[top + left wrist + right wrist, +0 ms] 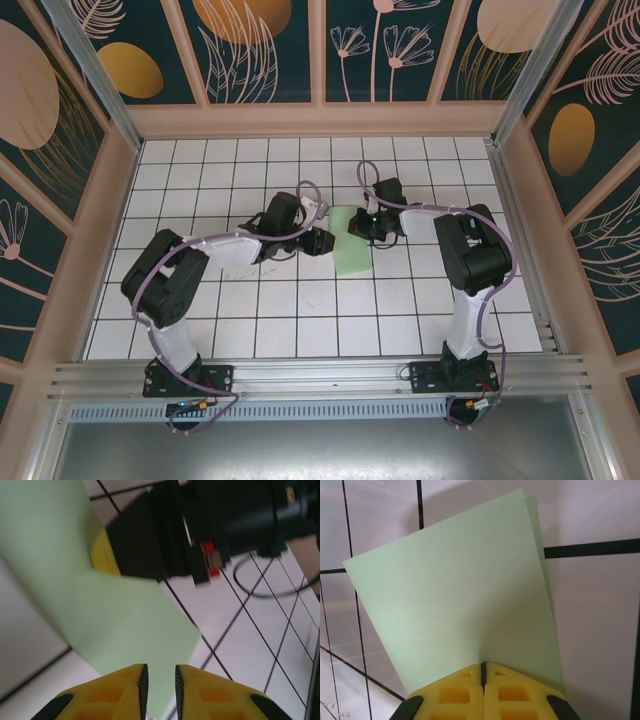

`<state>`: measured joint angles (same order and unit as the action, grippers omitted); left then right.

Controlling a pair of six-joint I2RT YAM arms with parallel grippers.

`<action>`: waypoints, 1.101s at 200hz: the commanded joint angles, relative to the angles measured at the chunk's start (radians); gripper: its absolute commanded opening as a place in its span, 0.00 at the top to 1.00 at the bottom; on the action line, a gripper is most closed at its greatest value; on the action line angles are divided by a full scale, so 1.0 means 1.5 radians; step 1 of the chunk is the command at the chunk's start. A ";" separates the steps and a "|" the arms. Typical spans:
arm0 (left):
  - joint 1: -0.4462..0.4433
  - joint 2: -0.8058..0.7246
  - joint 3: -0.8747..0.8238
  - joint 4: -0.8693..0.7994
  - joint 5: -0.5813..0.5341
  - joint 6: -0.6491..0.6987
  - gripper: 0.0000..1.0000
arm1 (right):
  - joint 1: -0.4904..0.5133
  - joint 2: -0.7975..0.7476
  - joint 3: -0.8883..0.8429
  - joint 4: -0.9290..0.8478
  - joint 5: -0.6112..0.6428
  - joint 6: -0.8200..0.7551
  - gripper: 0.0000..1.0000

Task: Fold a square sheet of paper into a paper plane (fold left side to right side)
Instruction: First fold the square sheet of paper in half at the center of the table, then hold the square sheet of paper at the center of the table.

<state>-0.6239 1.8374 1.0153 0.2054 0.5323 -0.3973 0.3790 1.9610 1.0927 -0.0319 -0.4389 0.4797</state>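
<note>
From above, the square sheet of paper (pixel 352 250) lies near the middle of the white tiled table (pixel 300 330), folded into a narrow upright rectangle of pale green; the left gripper (pixel 322 241) sits just beside its left edge and the right gripper (pixel 365 228) is at its upper right corner; how the fingers stand cannot be told from here.

In the left wrist view, the left gripper (pixel 159 690) has its yellow fingers parted by a narrow gap, clamping nothing; the square sheet of paper (pixel 125 620) sweeps as a broad green band from the upper left down to that gap (its lower corner shows between the fingertips); the right arm's yellow finger (pixel 102 555) presses against the band's far edge.

In the right wrist view, the right gripper (pixel 482 672) has its fingers pressed together on the near edge of the square sheet of paper (pixel 455 595); the paper is smooth and doubled, a second layer peeking out along the upper right edge; it lies on the tiled table (pixel 600 630), casting a soft shadow.
</note>
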 commanded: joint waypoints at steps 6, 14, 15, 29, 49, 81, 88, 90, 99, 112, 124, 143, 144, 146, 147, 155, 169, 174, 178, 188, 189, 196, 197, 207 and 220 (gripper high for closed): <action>-0.005 0.069 0.061 -0.010 -0.001 -0.012 0.75 | 0.002 0.019 -0.011 -0.069 0.045 -0.003 1.00; -0.005 0.085 0.074 -0.011 -0.003 -0.014 0.75 | 0.003 0.018 -0.013 -0.069 0.045 -0.003 1.00; -0.005 0.086 0.076 -0.012 -0.003 -0.014 0.75 | 0.002 0.017 -0.013 -0.069 0.045 -0.003 1.00; -0.005 0.109 0.095 -0.020 -0.003 -0.014 0.75 | 0.003 0.017 -0.014 -0.068 0.044 -0.004 1.00; -0.005 0.132 0.114 -0.034 0.000 -0.015 0.73 | 0.004 0.017 -0.014 -0.067 0.043 -0.004 1.00; -0.005 0.148 0.117 -0.038 0.009 -0.027 0.72 | 0.005 0.015 -0.011 -0.065 0.038 -0.004 1.00; -0.005 0.151 0.118 -0.041 0.009 -0.028 0.72 | 0.005 0.013 -0.011 -0.061 0.037 -0.004 1.00; -0.005 0.152 0.117 -0.042 0.010 -0.029 0.72 | 0.004 0.012 -0.011 -0.060 0.037 -0.004 1.00; -0.005 0.156 0.115 -0.042 0.012 -0.030 0.71 | 0.005 0.009 -0.011 -0.057 0.035 -0.004 1.00; -0.005 0.160 0.112 -0.044 0.012 -0.034 0.71 | 0.006 0.003 -0.011 -0.055 0.035 -0.004 1.00; -0.005 0.164 0.106 -0.040 0.012 -0.039 0.71 | 0.005 -0.004 -0.008 -0.054 0.037 -0.006 1.00; -0.005 0.169 0.103 -0.040 -0.001 -0.044 0.71 | 0.005 -0.020 -0.007 -0.047 0.038 -0.008 1.00; -0.005 0.169 0.104 -0.041 -0.002 -0.044 0.71 | 0.006 -0.020 -0.007 -0.046 0.039 -0.008 1.00; -0.005 0.171 0.104 -0.043 -0.004 -0.044 0.71 | 0.005 -0.022 -0.006 -0.046 0.039 -0.008 1.00; -0.004 0.172 0.105 -0.044 -0.006 -0.044 0.71 | 0.005 -0.024 -0.006 -0.046 0.038 -0.008 1.00; -0.005 0.175 0.107 -0.050 -0.012 -0.043 0.72 | 0.005 -0.033 -0.004 -0.041 0.038 -0.008 1.00; -0.005 0.181 0.111 -0.059 -0.025 -0.043 0.72 | 0.005 -0.057 -0.004 -0.031 0.035 -0.013 1.00; -0.005 0.182 0.112 -0.063 -0.026 -0.042 0.72 | 0.006 -0.069 -0.005 -0.028 0.036 -0.014 0.99; -0.005 0.183 0.112 -0.065 -0.029 -0.042 0.72 | 0.005 -0.079 -0.006 -0.025 0.038 -0.015 0.98; -0.005 0.182 0.110 -0.070 -0.037 -0.041 0.73 | 0.005 -0.109 -0.011 -0.023 0.048 -0.019 0.96; -0.005 0.183 0.110 -0.070 -0.037 -0.041 0.73 | 0.005 -0.111 -0.012 -0.023 0.049 -0.019 0.95; -0.005 0.182 0.110 -0.074 -0.040 -0.040 0.73 | 0.005 -0.134 -0.018 -0.024 0.059 -0.021 0.89; -0.005 0.182 0.109 -0.074 -0.041 -0.040 0.73 | 0.005 -0.137 -0.020 -0.024 0.060 -0.021 0.88; -0.005 0.182 0.109 -0.079 -0.048 -0.039 0.73 | 0.005 -0.171 -0.032 -0.030 0.071 -0.025 0.81; -0.005 0.184 0.109 -0.084 -0.051 -0.039 0.73 | 0.005 -0.210 -0.055 -0.041 0.080 -0.025 0.78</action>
<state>-0.6304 2.0731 1.1728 0.1440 0.5140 -0.4541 0.3817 1.7805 1.0573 -0.0719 -0.3653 0.4652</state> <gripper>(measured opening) 0.270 0.199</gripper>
